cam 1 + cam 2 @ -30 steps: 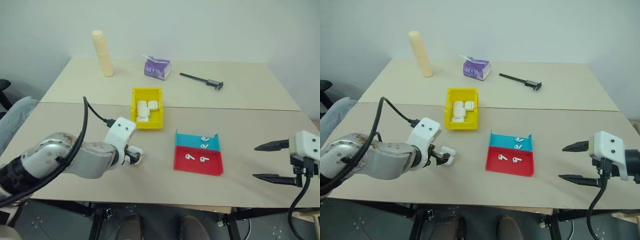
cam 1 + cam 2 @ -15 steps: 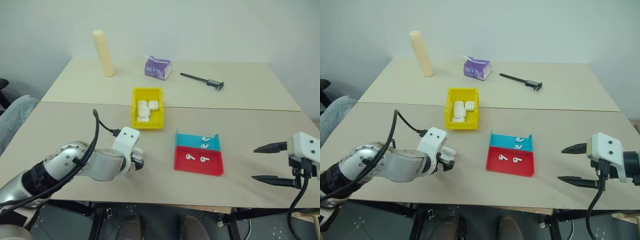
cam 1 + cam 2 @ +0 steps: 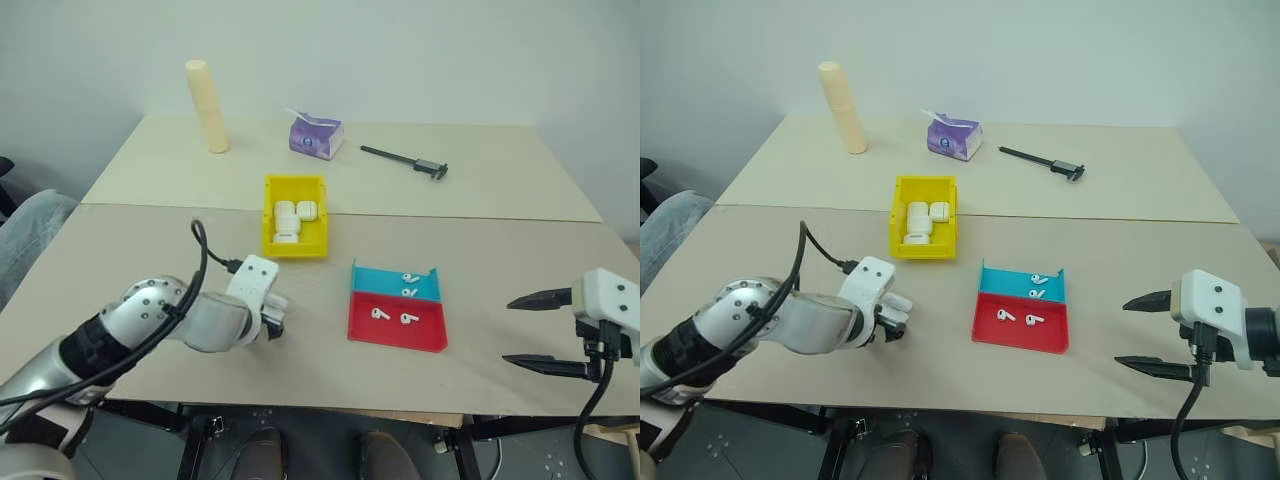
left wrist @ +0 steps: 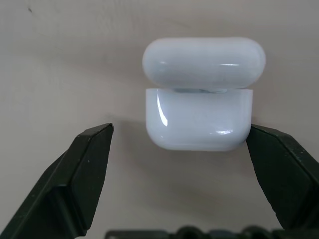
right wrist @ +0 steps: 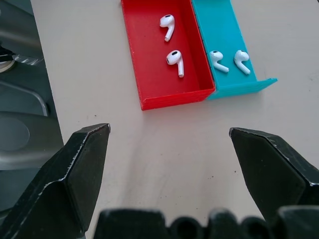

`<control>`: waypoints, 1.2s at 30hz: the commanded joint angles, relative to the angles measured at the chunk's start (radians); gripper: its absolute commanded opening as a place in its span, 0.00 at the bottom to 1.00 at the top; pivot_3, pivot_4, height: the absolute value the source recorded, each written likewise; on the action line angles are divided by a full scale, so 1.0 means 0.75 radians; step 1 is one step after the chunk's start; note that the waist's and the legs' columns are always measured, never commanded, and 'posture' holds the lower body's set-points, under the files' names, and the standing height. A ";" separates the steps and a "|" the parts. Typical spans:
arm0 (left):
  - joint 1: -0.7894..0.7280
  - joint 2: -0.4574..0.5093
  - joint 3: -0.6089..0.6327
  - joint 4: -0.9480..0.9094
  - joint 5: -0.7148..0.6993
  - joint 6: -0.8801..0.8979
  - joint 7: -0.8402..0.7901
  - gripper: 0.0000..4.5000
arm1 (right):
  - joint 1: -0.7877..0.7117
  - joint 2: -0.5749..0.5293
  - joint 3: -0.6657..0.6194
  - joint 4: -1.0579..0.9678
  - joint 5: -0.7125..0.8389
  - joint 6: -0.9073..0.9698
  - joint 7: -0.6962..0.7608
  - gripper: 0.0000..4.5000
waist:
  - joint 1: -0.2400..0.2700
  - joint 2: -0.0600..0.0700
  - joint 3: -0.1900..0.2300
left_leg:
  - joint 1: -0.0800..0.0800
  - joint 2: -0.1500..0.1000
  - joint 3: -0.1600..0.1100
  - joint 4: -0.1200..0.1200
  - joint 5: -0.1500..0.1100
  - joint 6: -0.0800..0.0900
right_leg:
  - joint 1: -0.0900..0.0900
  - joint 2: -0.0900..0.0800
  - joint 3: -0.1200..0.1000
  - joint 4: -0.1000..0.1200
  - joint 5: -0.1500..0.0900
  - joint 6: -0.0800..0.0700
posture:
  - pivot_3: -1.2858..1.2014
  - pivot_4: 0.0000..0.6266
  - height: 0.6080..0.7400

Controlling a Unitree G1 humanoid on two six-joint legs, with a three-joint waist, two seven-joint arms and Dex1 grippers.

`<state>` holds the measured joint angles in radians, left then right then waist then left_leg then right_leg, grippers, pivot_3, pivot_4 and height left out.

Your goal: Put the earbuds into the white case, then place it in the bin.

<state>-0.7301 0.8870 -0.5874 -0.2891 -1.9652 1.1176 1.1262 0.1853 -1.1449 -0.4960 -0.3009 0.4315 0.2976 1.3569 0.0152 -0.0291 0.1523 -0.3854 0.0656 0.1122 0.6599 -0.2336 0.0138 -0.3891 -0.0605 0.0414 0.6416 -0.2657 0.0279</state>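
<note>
My head cameras look forward and down from the near edge of the table (image 3: 480, 200), with the yellow bin (image 3: 295, 241) near centre in both, slightly offset. My left wrist camera sits close over a white case (image 4: 199, 117) just nearer me than the bin. My right wrist camera looks across at the red tray (image 5: 149, 59), right of the bin, as my head views show.

I see a beige tabletop (image 3: 500, 190) with a seam running across it. At its far side a pale cream cylinder (image 3: 207, 106) stands upright, a purple tissue pack (image 3: 315, 135) lies beside it, and a black caliper (image 3: 405, 160) lies further right. Nearer me, a teal tray (image 3: 385, 282) touches a red tray (image 3: 395, 325).
</note>
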 commanded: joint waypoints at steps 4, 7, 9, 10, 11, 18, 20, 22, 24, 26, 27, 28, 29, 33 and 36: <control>-0.006 -0.048 0.005 0.003 -0.009 0.023 0.003 1.00 | 0.015 0.000 -0.061 -0.028 0.000 0.009 -0.016 0.98 | -0.002 0.000 0.000 | -0.001 0.000 0.000 0.000 0.000 0.000 | 0.000 0.000 0.000 0.000 0.000 0.000 | 0.52 0.24 1.00; -0.011 -0.051 -0.016 0.006 -0.009 0.026 0.047 1.00 | 0.018 0.003 -0.056 -0.029 -0.001 -0.002 -0.023 0.98 | -0.001 0.000 0.000 | 0.000 0.000 0.000 0.000 0.000 0.000 | 0.000 0.000 0.000 0.000 0.000 0.000 | 0.52 0.24 1.00; -0.011 -0.053 -0.018 0.014 -0.009 0.036 0.038 1.00 | 0.019 0.003 -0.052 -0.030 -0.004 -0.005 -0.026 0.98 | -0.001 0.000 0.000 | 0.000 0.000 -0.001 0.000 0.000 0.000 | 0.000 0.000 0.000 0.000 0.000 0.000 | 0.52 0.24 1.00; -0.011 -0.050 -0.020 0.015 -0.009 0.042 0.039 1.00 | 0.018 0.004 -0.049 -0.029 -0.005 -0.007 -0.028 0.98 | -0.001 0.000 0.000 | 0.000 0.000 -0.001 0.000 0.000 0.000 | 0.000 0.000 0.000 0.000 0.000 0.000 | 0.52 0.24 1.00; -0.012 -0.048 -0.022 0.016 -0.009 0.046 0.041 1.00 | 0.017 0.005 -0.045 -0.028 -0.007 -0.008 -0.029 0.98 | -0.001 0.000 0.000 | 0.000 0.000 0.000 0.000 0.000 0.000 | 0.000 0.000 0.000 0.000 0.000 0.000 | 0.52 0.24 1.00; 0.006 -0.040 -0.028 0.030 -0.009 0.049 0.057 0.87 | 0.006 0.014 -0.030 -0.023 -0.015 -0.019 -0.035 1.00 | -0.003 0.000 0.000 | 0.000 0.000 -0.001 0.000 0.000 0.000 | 0.000 0.000 0.000 0.000 0.000 0.000 | 0.52 0.24 1.00; -0.001 -0.036 -0.038 0.030 -0.009 0.057 0.062 0.73 | 0.006 0.015 -0.029 -0.021 -0.016 -0.020 -0.034 1.00 | -0.004 0.000 0.000 | 0.000 0.000 -0.001 0.000 0.000 0.000 | 0.000 0.000 0.000 0.000 0.000 0.000 | 0.52 0.24 1.00; -0.005 -0.032 -0.040 0.027 -0.009 0.054 0.074 0.60 | 0.005 0.015 -0.029 -0.023 -0.014 -0.019 -0.032 1.00 | -0.004 0.000 0.000 | 0.001 0.000 -0.001 0.000 0.000 0.000 | 0.000 0.000 0.000 0.000 0.000 0.000 | 0.52 0.24 1.00; -0.020 -0.026 -0.048 0.023 -0.009 0.060 0.086 0.60 | 0.000 0.015 -0.024 -0.018 -0.016 -0.024 -0.032 1.00 | -0.005 0.000 0.000 | 0.001 0.000 -0.001 0.000 0.000 0.000 | 0.000 0.000 0.000 0.000 0.000 0.000 | 0.52 0.24 1.00; -0.029 -0.014 -0.047 0.011 -0.009 0.065 0.081 0.60 | -0.006 0.016 -0.017 -0.013 -0.019 -0.030 -0.035 1.00 | -0.005 0.000 0.000 | 0.001 0.000 -0.001 0.000 0.000 0.000 | 0.000 0.000 0.000 0.000 0.000 0.000 | 0.52 0.24 1.00; -0.037 -0.006 -0.049 0.002 -0.009 0.071 0.079 0.60 | -0.009 0.017 -0.015 -0.011 -0.021 -0.033 -0.036 1.00 | -0.006 0.000 0.000 | 0.001 0.000 -0.001 0.000 0.000 0.000 | 0.000 0.000 0.001 0.000 0.000 0.000 | 0.52 0.24 1.00; -0.048 0.014 -0.043 -0.014 -0.009 0.078 0.076 0.60 | -0.011 0.017 -0.017 -0.012 -0.019 -0.035 -0.036 1.00 | -0.007 0.000 0.000 | 0.001 0.000 0.000 0.000 0.000 0.000 | 0.000 0.000 0.000 0.000 0.000 0.000 | 0.52 0.24 1.00; -0.057 0.031 -0.039 -0.028 -0.009 0.088 0.074 0.60 | -0.013 0.016 -0.020 -0.012 -0.018 -0.035 -0.035 1.00 | -0.008 0.000 0.000 | 0.001 0.000 -0.001 0.000 0.000 0.000 | 0.000 0.000 0.001 0.000 0.000 0.000 | 0.52 0.24 1.00; -0.084 0.169 0.075 -0.154 0.118 0.184 -0.127 0.60 | -0.033 0.005 -0.047 -0.006 -0.010 -0.032 -0.024 1.00 | -0.004 -0.001 0.000 | -0.001 0.000 0.000 0.000 0.000 0.000 | -0.001 0.000 0.000 0.000 0.000 0.000 | 0.52 0.24 1.00; -0.036 0.269 0.236 -0.273 0.342 0.178 -0.423 0.60 | -0.058 -0.014 -0.051 -0.001 -0.005 -0.014 -0.019 1.00 | -0.003 -0.002 0.001 | -0.003 -0.001 0.001 0.000 0.000 -0.001 | -0.003 0.000 -0.001 -0.001 0.000 0.000 | 0.52 0.24 1.00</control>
<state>-0.7599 1.0662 -0.4935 -0.4388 -1.7957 1.2525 0.9179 0.1603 -1.1347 -0.4925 -0.2996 0.4156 0.2901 1.3391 0.0128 -0.0304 0.1531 -0.3876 0.0651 0.1130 0.6598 -0.2333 0.0132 -0.3906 -0.0605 0.0401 0.6403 -0.2656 0.0281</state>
